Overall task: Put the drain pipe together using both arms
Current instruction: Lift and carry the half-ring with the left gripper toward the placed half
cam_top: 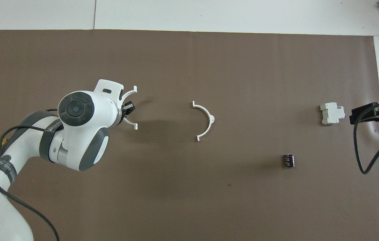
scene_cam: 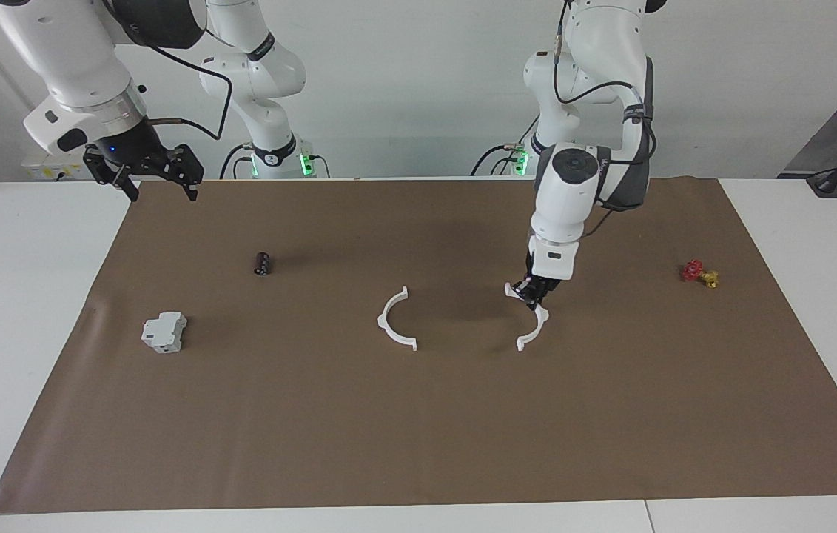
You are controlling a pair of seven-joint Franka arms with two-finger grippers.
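Drain pipe unassembled: I have one half-ring (scene_cam: pixel 531 320) clamped in left gripper (scene_cam: pixel 534 293) over mat middle; other half (scene_cam: pixel 396 320) lies at mat centre, apart — joining remains. Right gripper (scene_cam: pixel 160 180) open, empty, waiting over middle of mat's short edge.

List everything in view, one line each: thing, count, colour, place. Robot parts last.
Mat: one, brown, covering most of the white table.
Half-ring on the mat: one, white, near the mat's middle.
Held half-ring: one, white, in the left gripper, beside the other half-ring, apart from it.
Valve: one, red and yellow, toward the left arm's end.
Boxy block: one, grey-white, toward the right arm's end.
Small cylinder: one, dark, nearer to the robots than the block.
Left gripper: black, shut on the held half-ring.
Right gripper: black, open, waiting over the middle of the mat's short edge.
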